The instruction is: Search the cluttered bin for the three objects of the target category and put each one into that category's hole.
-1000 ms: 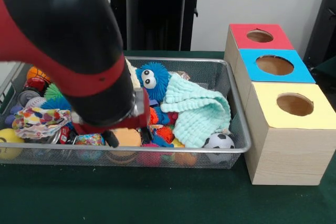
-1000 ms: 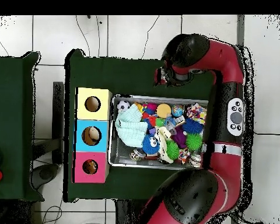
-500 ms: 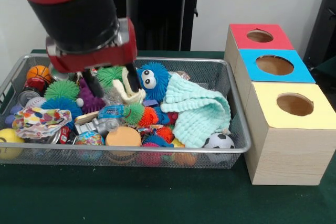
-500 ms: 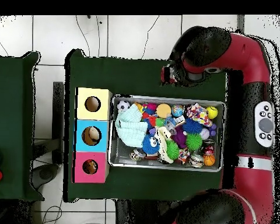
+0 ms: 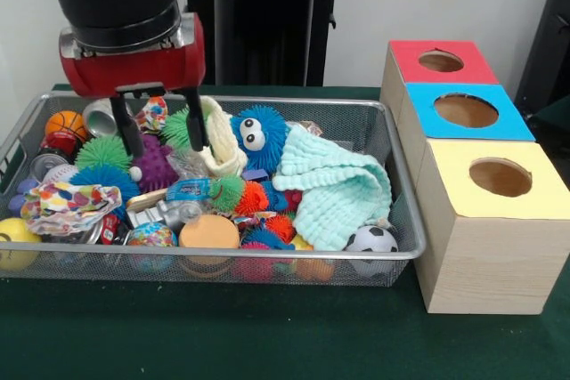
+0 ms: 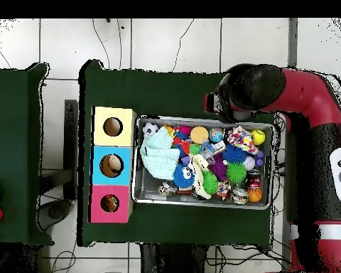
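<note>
Mint-green waffle-knit cloth (image 5: 334, 186) lies unmoved at the silver wire-mesh bin's (image 5: 405, 220) end nearest the yellow-faced wood box (image 5: 494, 224). The gripper (image 5: 162, 135) has risen since half a second ago, fingers spread, empty, above the bin's front edge.

White tiled floor (image 6: 166, 43) (cables trailing), dark green table (image 5: 267, 344)

A dark green table (image 5: 267, 344) carries the bin (image 5: 405, 220), a silver wire-mesh basket, and just beside the bin's side stands a row of three pale wood boxes: yellow-faced (image 5: 494, 229), blue-faced (image 5: 465, 111) and red-faced (image 5: 439, 61), touching one another.
</note>
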You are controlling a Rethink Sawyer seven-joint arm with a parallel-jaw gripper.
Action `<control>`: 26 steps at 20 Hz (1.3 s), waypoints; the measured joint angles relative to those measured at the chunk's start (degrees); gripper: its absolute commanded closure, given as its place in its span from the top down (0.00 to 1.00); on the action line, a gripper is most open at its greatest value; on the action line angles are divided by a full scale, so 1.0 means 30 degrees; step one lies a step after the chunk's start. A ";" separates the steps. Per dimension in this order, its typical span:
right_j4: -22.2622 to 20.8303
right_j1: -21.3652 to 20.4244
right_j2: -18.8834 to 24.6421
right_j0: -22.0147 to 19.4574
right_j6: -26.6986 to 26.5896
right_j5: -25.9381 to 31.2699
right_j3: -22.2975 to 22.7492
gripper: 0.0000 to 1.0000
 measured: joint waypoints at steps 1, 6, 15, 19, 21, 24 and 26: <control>0.0000 -0.0047 -0.0138 0.0031 0.0000 -0.0182 0.0135 1.00; 0.0004 0.0028 -0.1264 0.0483 0.0000 -0.0531 0.0625 1.00; 0.0008 0.0090 -0.2046 0.0632 0.0000 -0.0535 0.0780 1.00; 0.0008 0.0081 -0.2473 0.0642 0.0000 -0.0535 0.0783 1.00; 0.0008 0.0081 -0.2702 0.0656 0.0000 -0.0535 0.0783 1.00; 0.0012 0.0080 -0.2855 0.0669 0.0000 -0.0535 0.0783 1.00; 0.0016 0.0081 -0.2925 0.0693 0.0000 -0.0535 0.0783 1.00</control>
